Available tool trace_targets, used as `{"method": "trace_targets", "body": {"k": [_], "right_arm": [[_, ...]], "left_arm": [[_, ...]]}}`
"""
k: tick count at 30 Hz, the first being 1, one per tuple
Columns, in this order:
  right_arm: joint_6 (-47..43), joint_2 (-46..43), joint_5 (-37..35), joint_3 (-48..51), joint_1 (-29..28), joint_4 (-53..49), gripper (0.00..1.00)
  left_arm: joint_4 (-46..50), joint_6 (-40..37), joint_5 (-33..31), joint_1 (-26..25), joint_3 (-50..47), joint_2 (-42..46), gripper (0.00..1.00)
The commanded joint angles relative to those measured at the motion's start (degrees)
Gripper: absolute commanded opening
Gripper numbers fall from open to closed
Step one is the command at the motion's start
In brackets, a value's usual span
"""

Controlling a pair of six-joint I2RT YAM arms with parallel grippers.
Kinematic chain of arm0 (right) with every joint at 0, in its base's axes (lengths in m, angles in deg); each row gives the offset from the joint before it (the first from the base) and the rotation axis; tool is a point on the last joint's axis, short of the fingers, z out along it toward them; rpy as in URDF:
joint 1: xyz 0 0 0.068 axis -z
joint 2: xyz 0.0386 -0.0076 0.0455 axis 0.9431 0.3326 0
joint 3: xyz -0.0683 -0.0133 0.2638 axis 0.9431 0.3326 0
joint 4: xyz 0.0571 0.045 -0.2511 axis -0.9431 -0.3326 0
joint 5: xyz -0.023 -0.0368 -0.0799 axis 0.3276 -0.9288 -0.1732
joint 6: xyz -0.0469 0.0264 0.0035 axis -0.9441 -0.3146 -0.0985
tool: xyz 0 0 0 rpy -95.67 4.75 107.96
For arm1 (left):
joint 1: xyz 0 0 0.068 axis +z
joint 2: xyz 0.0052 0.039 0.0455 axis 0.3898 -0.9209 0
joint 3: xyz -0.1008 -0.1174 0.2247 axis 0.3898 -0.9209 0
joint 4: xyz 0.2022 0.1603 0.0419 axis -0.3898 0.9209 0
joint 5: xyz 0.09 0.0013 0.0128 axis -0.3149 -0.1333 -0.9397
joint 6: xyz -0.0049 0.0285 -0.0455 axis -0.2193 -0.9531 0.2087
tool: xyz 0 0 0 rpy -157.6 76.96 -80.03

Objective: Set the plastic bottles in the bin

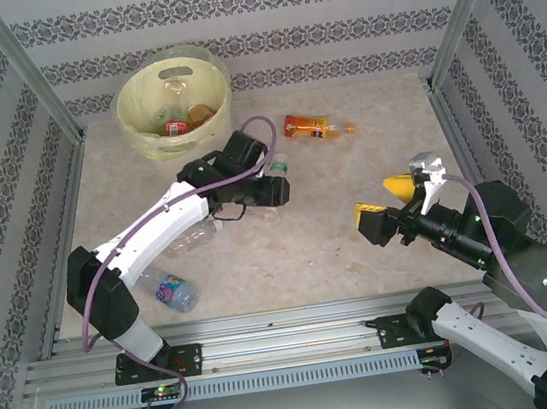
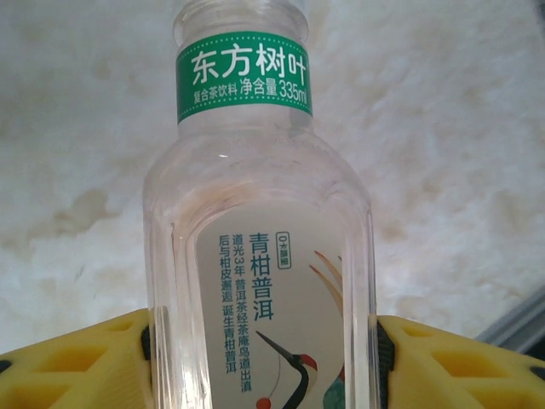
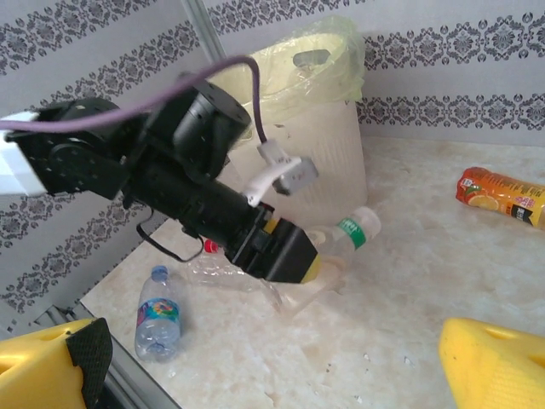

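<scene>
A clear bottle [image 2: 255, 213] with a green neck band and a crane label lies between my left gripper's [image 2: 264, 358] yellow fingers [image 2: 77, 362], whose pads press on both its sides. From above, this bottle [image 1: 277, 169] pokes out of the left gripper [image 1: 270, 190] just right of the pale-yellow bin [image 1: 132, 122], which has bottles [image 1: 176, 127] inside. An orange-labelled bottle [image 1: 316, 126] lies far centre. A crushed clear bottle [image 1: 192, 237] and a blue-capped bottle [image 1: 172, 288] lie near left. My right gripper [image 1: 385, 205] hovers open and empty at right.
Patterned walls and metal posts enclose the marble-look table. A metal rail [image 1: 269, 326] runs along the near edge. The left arm [image 3: 170, 170] stretches across in front of the bin [image 3: 324, 128] in the right wrist view.
</scene>
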Motion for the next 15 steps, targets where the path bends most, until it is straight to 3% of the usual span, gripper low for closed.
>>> {"method": "trace_targets", "body": {"k": [1, 10, 15], "right_arm": [[1.2, -0.2, 1.0, 0.0, -0.6, 1.9, 0.98], [1.3, 0.2, 1.4, -0.5, -0.6, 2.3, 0.98], [1.2, 0.4, 1.4, -0.8, -0.6, 2.0, 0.98]], "left_arm": [[4.2, -5.6, 1.3, 0.1, 5.7, 1.7, 0.63], [8.4, -10.3, -2.0, 4.7, 20.8, 0.1, 0.63], [11.0, -11.4, -3.0, 10.1, 29.0, -2.5, 0.63]]}}
